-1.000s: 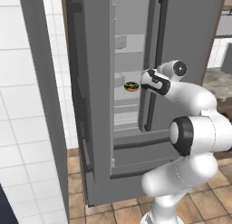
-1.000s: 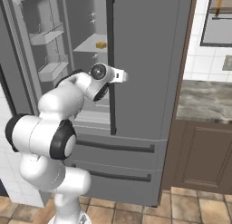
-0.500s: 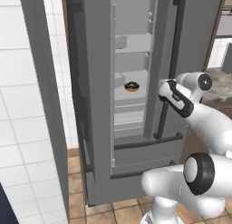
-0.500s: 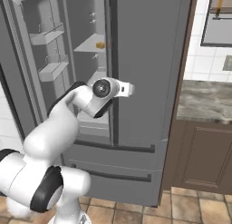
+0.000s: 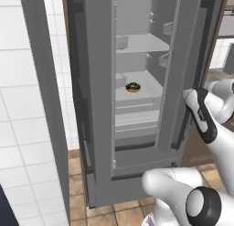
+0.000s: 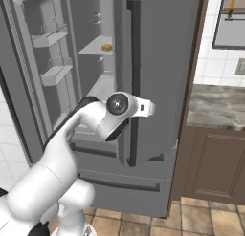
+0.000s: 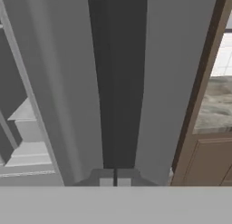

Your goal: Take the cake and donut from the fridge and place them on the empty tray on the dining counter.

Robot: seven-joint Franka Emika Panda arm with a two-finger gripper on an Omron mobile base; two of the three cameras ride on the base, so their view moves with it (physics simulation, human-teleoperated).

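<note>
2 pastries wait inside the open fridge (image 5: 100,106) as we look in past its swung-out left door. Farthest left and lower down, the donut (image 5: 133,87) lies flat on a pale middle shelf, hole facing up; being round, it has no long axis to align with. We judge it light and soft, its chocolate glaze likely tacky and easily marred, so a gentle pinch across the ring, 1 finger through the hole and 1 on the outer edge, looks safest.

Higher and farther in, the cake (image 6: 107,47) sits on an upper shelf, a small yellow-orange block seen from the right base camera. It is too small in view to say which way its longer side runs. We expect it to be spongy and crumbly, best taken low across 2 opposite flat faces with light pressure.

To the right, our gripper (image 7: 115,177) has its fingers pressed together with nothing between them, pointing at the dark vertical handle (image 7: 117,78) of the slightly open right door; whether the tips touch the handle we cannot tell.
</note>
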